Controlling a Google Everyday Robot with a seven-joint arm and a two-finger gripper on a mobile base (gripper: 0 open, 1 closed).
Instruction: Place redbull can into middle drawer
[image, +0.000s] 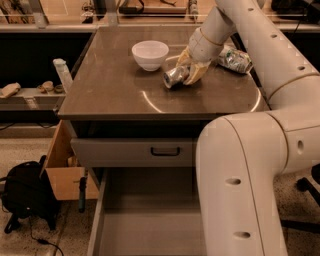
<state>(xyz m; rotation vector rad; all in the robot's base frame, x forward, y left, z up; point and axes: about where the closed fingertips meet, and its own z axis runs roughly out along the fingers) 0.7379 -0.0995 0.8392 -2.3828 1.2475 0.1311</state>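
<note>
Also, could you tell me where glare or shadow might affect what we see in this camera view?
Camera view: warm, dim light; bright curved reflections streak the tabletop just in front of the pincer, which sits at the redbull can; the can's end glints; the open middle drawer is shadowed toward its back, while the gap beneath the tabletop is in deep shadow.

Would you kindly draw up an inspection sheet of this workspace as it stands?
Surface: brown countertop, some light glare.
Job's things: redbull can on its side on the countertop; middle drawer pulled open below.
Clutter: white bowl; second can lying at the right rear.
Grippers: end effector at the countertop, closed around the redbull can.
Cables: thin cable on the floor.
Surroundings: black backpack and cardboard box at left; shut drawer front.
</note>
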